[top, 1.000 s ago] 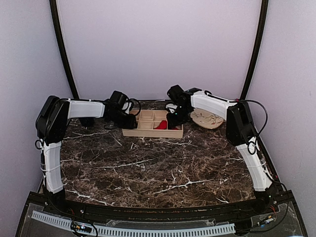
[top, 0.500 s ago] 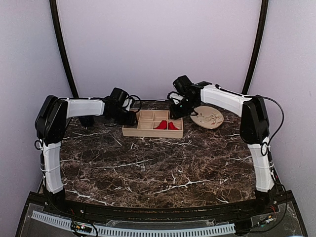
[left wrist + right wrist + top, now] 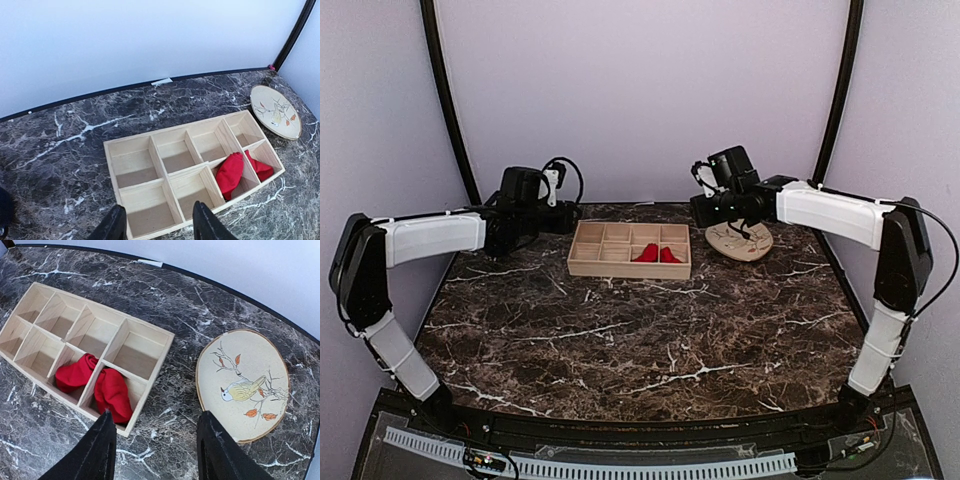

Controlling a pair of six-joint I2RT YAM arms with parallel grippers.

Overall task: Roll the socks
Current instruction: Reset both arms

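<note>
Socks (image 3: 112, 390) soft, limp, each in its own tray (image 3: 159, 364) compartment; pinch raised fold. Left gripper (image 3: 158, 216), right gripper (image 3: 156, 421) spread, empty.

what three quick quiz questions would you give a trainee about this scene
1. True or false: the socks lie in two neighbouring compartments of the wooden tray.
2. How many compartments does the tray have?
3. What do the left gripper and right gripper hold? A) a sock each B) one sock between them C) nothing

Key: 1 true; 2 eight; 3 C.
</note>
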